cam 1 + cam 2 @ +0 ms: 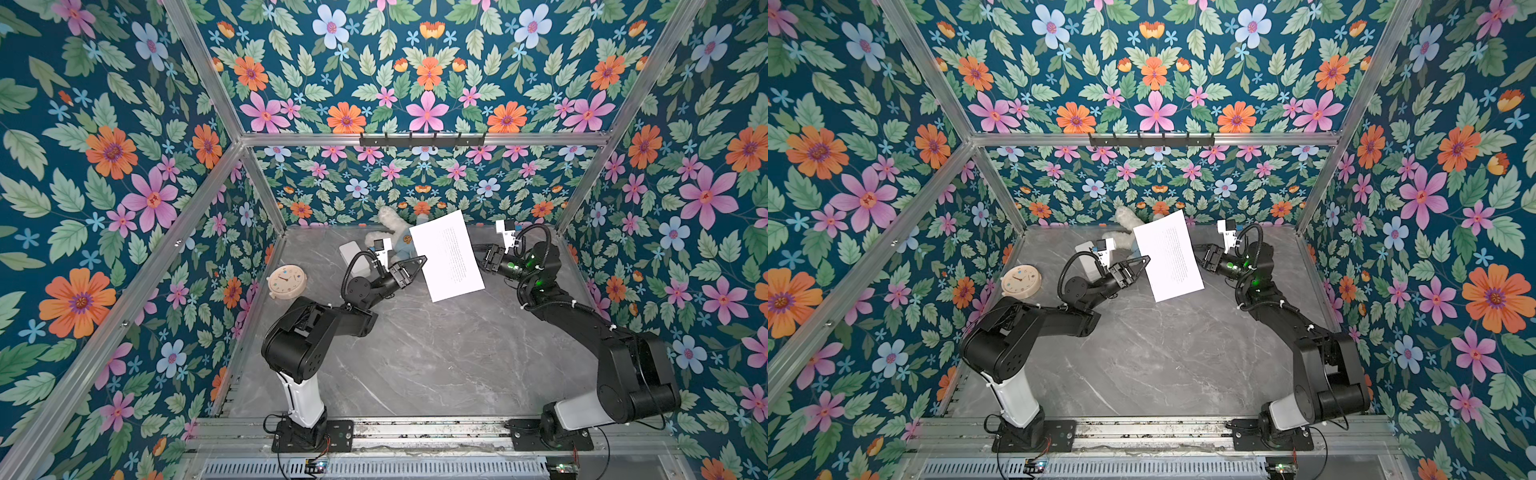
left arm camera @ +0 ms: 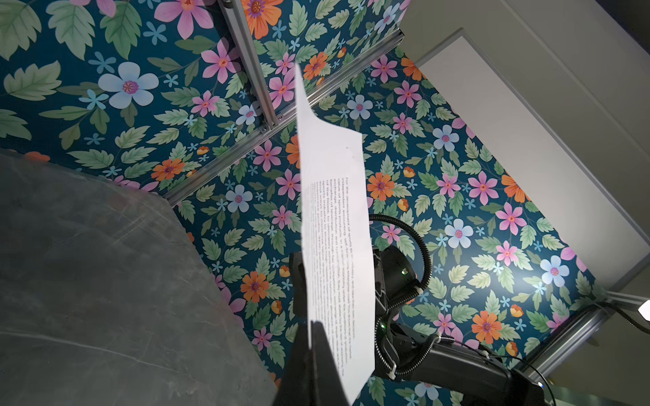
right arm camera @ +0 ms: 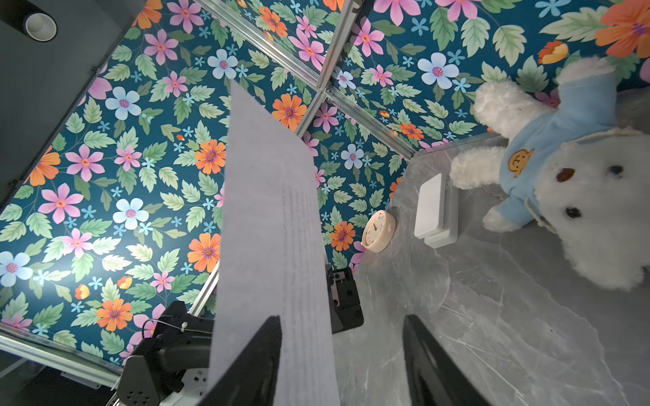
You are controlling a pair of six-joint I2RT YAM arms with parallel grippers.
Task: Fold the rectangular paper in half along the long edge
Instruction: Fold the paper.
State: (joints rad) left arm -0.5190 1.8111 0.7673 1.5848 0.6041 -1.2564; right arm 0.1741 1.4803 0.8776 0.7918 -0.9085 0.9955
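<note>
1. table point(image 1: 415, 365): the near half carries only the two arm bases. everything else sits mid to far.
2. left gripper point(image 1: 420, 263) reaches in from 8 o'clock and is clamped on the paper point(image 1: 446, 255) at its 9 o'clock long edge. it alone carries the sheet.
3. paper: in the air over the far middle of the table, around 12 o'clock. flat, unfolded, printed face toward the top camera.
4. right gripper point(image 1: 478, 254): at the sheet's 3 o'clock long edge, jaws partly spread, pinching nothing.
5. step, my read: sheet lifted and presented, fold not started. next, right has to close on its long edge, then one long edge goes over to the other with the corners lined up. a one-sided hold on a floppy sheet could sag or twist.
6. the left wrist view shows the sheet nipped between the fingers point(image 2: 318, 355), which is unclear in both top views. the right wrist view shows the back face lying against one finger point(image 3: 256, 358), with the other finger clear.
7. far: clock point(image 1: 286, 281) at 9 o'clock, white box point(image 1: 353, 253) at 10, plush toy point(image 1: 392, 230) at 12. the sheet half hides the toy in both top views; the right wrist view shows it better.
</note>
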